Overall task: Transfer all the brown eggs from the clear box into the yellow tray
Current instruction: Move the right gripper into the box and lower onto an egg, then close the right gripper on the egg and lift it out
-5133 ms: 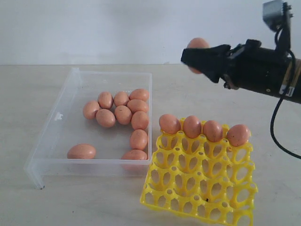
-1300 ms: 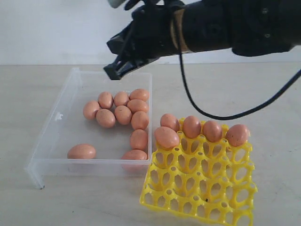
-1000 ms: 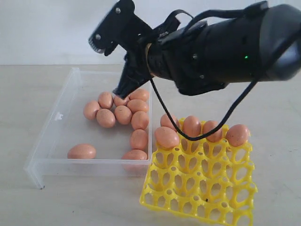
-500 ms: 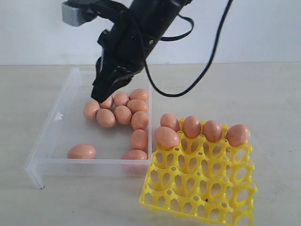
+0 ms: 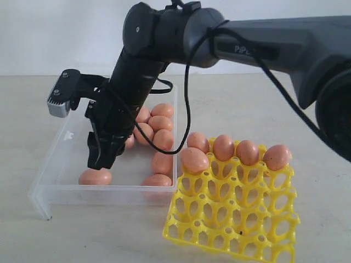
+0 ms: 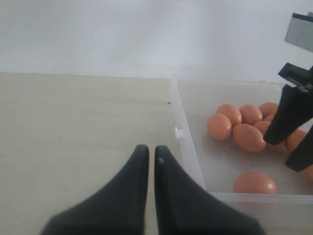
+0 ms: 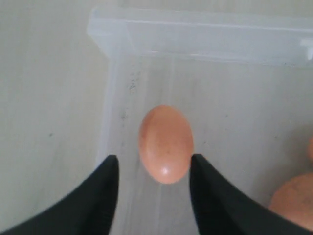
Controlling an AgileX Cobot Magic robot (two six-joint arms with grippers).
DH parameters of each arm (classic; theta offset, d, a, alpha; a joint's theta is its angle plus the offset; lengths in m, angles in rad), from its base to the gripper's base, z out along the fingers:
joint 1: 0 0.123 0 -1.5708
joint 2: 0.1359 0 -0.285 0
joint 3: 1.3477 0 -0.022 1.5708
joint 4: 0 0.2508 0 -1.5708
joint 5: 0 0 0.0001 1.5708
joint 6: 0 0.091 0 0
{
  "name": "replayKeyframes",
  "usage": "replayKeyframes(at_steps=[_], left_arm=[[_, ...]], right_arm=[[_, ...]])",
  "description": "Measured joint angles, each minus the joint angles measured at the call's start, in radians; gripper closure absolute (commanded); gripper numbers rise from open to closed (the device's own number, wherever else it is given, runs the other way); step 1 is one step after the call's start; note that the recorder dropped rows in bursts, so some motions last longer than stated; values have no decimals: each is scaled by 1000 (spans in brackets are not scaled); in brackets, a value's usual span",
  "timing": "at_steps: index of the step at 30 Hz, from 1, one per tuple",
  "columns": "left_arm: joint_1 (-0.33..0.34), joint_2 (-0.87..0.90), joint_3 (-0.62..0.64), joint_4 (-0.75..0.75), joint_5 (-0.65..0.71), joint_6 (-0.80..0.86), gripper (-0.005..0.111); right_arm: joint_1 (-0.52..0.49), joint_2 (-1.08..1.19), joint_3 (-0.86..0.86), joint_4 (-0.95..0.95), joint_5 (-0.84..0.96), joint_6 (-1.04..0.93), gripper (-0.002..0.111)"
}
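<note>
Right tool [image 7: 154, 160] moved lower, jaws now spread astride lone brown egg [image 7: 165, 142] in clear box [image 5: 104, 191].

Looking like a robotics lab test bench: a bare beige tabletop [image 5: 66, 241] is butting against a blank white wall [image 5: 55, 33], and a black robot arm [image 5: 263, 44] is reaching over it, trailing a loose black cable [image 5: 187, 109] and carrying a grey camera module [image 5: 59, 104] on its wrist.

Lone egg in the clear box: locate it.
Exterior view, left side: the lone brown egg lies inside the clear box at its near wall, apart from the other eggs, under the right pincer.
</note>
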Motion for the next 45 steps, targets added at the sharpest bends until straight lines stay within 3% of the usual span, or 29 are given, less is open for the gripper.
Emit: replayKeyframes(at_steps=[7,24,27,34,45], left_arm=[[0,0,0,0,0,0,103],[0,0,0,0,0,0,103],[0,0,0,0,0,0,103],[0,0,0,0,0,0,103],[0,0,0,0,0,0,103]], right_arm=[[35,41,-2,-7,-209,-5,52],[35,109,28,-32,-188,33,53],[35,125,39,-34,-203,33,62],[35,137,45,-34,-215,36,108],[35,139,45,-34,-238,55,108]])
